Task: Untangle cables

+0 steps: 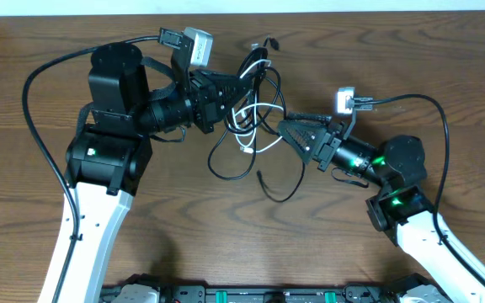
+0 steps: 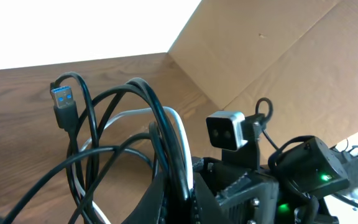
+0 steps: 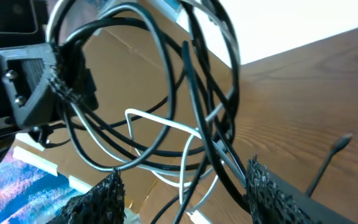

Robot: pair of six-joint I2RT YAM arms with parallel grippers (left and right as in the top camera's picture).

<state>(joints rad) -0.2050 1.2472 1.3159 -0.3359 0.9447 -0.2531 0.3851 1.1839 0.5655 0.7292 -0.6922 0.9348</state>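
Note:
A tangle of thin black cables and one white cable hangs between my two grippers above the wooden table. My left gripper is shut on a bundle of black and white strands. A black cable with a blue USB plug loops up to the left. My right gripper is open at the tangle's right side. In the right wrist view several black and white strands pass between its spread fingers. A loose black end lies on the table.
The wooden table lies under the cables. Cardboard stands beside the table. Thick black robot cables arc around each arm. The left gripper shows in the right wrist view, and the right arm's camera shows in the left wrist view.

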